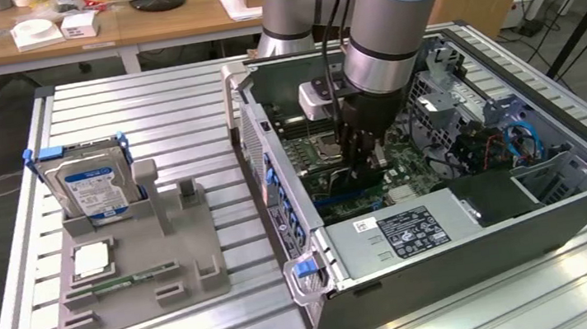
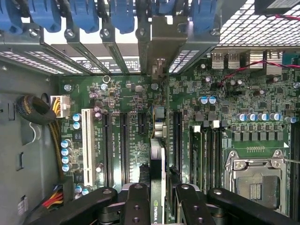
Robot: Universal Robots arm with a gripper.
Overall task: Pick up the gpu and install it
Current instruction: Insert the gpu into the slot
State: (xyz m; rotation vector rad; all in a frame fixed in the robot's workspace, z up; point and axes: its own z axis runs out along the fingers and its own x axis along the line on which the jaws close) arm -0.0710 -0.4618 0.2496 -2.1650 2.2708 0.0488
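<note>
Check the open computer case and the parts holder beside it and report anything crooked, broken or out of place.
Nothing stands out. The claw holds the graphics card edge-on and straight over the motherboard slots. On the parts holder, the hard drive stands upright in its bay.

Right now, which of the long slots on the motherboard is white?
The outermost slot, beside the blue-topped capacitors and the yellow wires. The other long slots are black.

Ribbed matt metal table [image 1: 155, 114]
</note>
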